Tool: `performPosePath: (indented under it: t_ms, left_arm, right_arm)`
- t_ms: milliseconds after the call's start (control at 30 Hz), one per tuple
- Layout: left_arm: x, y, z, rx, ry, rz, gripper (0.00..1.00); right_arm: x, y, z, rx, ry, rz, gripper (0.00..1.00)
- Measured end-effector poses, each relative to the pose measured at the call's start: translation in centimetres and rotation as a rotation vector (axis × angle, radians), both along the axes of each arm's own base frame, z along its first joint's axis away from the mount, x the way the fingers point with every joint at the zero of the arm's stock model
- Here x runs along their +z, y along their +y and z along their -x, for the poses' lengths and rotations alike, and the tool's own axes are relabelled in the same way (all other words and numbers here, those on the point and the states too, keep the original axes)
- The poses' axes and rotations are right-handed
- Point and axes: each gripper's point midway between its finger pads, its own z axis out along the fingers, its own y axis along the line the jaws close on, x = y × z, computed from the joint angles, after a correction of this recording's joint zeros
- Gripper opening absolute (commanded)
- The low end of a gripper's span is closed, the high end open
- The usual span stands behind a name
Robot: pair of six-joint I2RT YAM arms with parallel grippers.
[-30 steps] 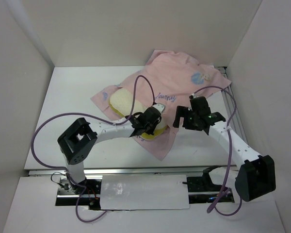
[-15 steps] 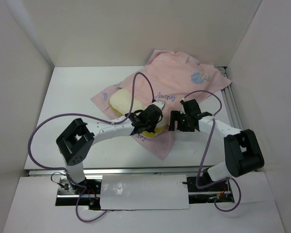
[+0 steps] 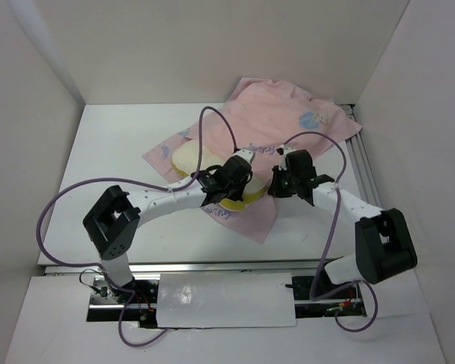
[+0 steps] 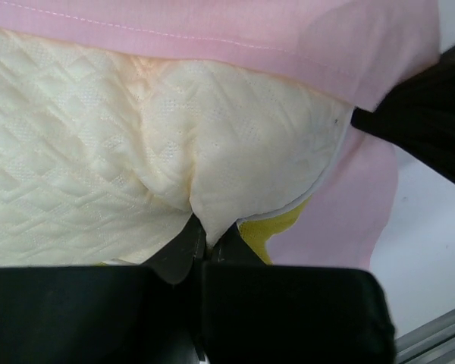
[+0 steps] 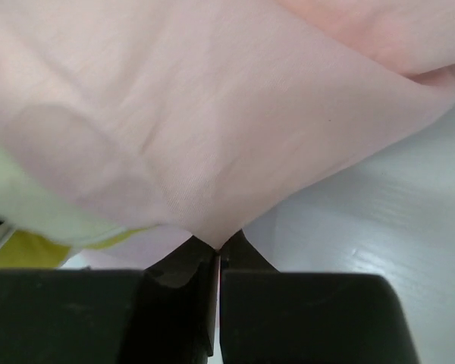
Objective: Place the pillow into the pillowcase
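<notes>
Left wrist view shows the left gripper (image 4: pixel 202 241) with its jaws closed on a pinched fold of the pillow (image 4: pixel 91 152). The pillow's quilted cream corner lies partly under the pink hem of the pillowcase (image 4: pixel 212 30). Beside it, the right gripper (image 5: pixel 217 246) has its jaws clamped on a thin edge of that pink fabric, with the white table (image 5: pixel 379 227) alongside. Farther back, the pillowcase spreads crumpled toward the far right corner, and the pillow's left end lies uncovered.

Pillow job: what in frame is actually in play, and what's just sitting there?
In play: pillow, pinched by the left gripper; pillowcase, pinched by the right gripper.
Just there: table, purple cables, white walls.
</notes>
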Motion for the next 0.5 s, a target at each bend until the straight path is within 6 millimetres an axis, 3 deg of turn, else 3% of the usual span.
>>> performPosePath:
  t_ms: [67,167,300,500]
  left_arm:
    - [0.6,-0.1,0.0,0.015,-0.003,0.022,0.0]
    - [2.3,-0.6,-0.6,0.059,-0.018,0.076,0.0]
    - [5.6,-1.3,-1.7,0.129,-0.067,0.172,0.0]
    - [10.8,-0.3,-4.1,0.338,-0.164,0.337,0.0]
  right_arm:
    - [1.8,0.3,0.5,0.022,-0.019,-0.011,0.0]
    - [6.0,1.8,1.2,0.098,-0.072,-0.045,0.0]
    - [11.4,4.1,2.0,0.219,-0.138,-0.085,0.0]
    - [17.2,7.7,5.1,0.447,-0.197,-0.162,0.0]
